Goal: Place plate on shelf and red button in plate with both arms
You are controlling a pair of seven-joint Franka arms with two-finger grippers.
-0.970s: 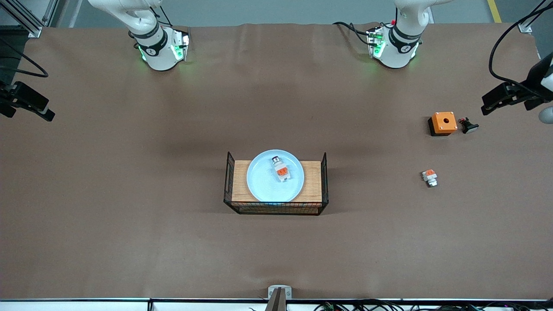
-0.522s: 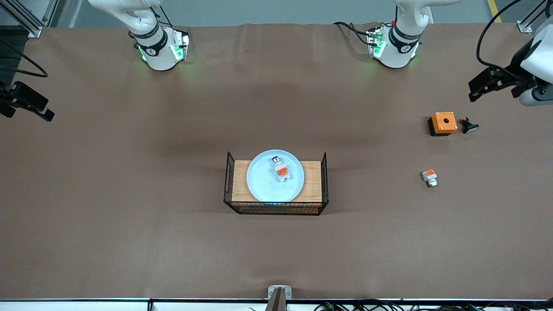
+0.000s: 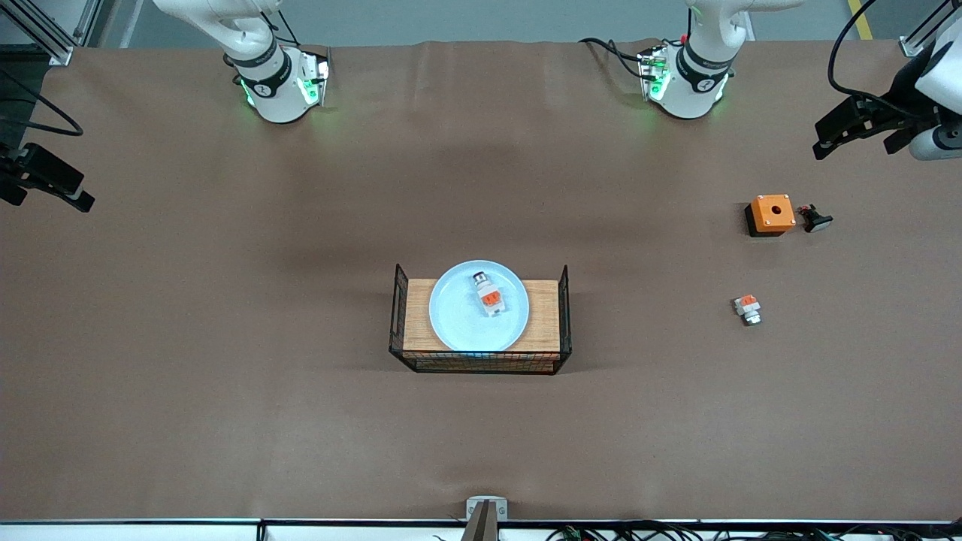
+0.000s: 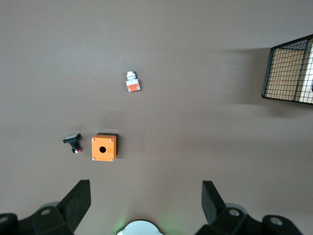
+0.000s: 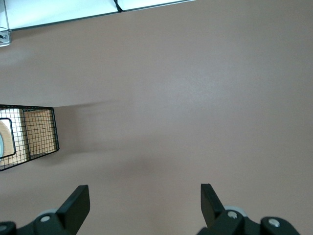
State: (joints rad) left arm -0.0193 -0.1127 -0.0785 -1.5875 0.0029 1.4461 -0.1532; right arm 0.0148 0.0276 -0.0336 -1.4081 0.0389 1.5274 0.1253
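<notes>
The pale blue plate [image 3: 460, 319] lies on the wooden tray [image 3: 543, 315] inside a black wire basket [image 3: 481, 364] at mid table. The red button [image 3: 488, 294], white with an orange-red block and a silver end, lies on the plate. My left gripper [image 3: 857, 139] hangs open and empty over the left arm's end of the table; its own view shows it [image 4: 145, 193] with jaws wide apart. My right gripper [image 3: 46, 191] hangs open and empty over the right arm's end, and it also shows in the right wrist view [image 5: 144, 196]. The plate's edge [image 5: 4, 139] shows there too.
An orange square box with a round hole [image 3: 771, 213] stands toward the left arm's end, with a small black part [image 3: 815, 219] beside it. A stubby white-and-orange piece [image 3: 748, 309] lies nearer the front camera. They also show in the left wrist view: box [image 4: 104, 147], stubby piece [image 4: 132, 83], basket [image 4: 288, 73].
My left gripper has risen and drawn back toward the robots' side, away from the orange box. The right arm, plate and red button have not moved.
</notes>
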